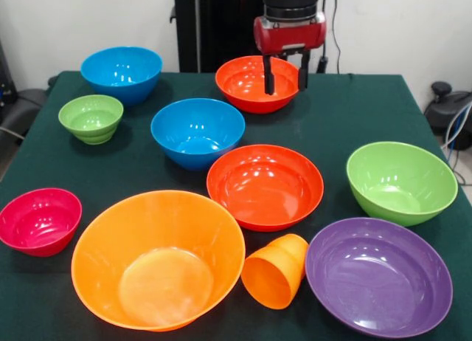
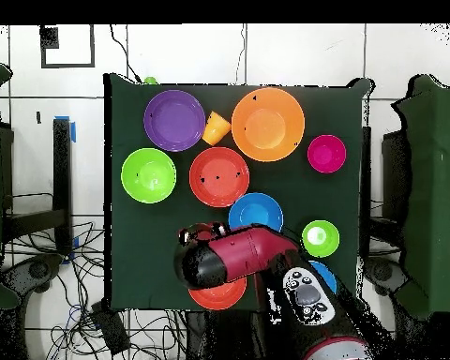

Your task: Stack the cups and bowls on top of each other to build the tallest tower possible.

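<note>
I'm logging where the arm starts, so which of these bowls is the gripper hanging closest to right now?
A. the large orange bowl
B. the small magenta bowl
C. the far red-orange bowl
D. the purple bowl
C: in the front view the open gripper hangs with its two dark fingers over bare cloth just in front of the far red-orange bowl, well away from the purple bowl, large orange bowl and small magenta bowl.

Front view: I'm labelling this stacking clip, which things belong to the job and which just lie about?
Job: glossy round plastic bowls, two blue, two red-orange, two green, small magenta, large orange, large purple; small orange plastic tumbler.
Lying about: tangled black floor cables.
</note>
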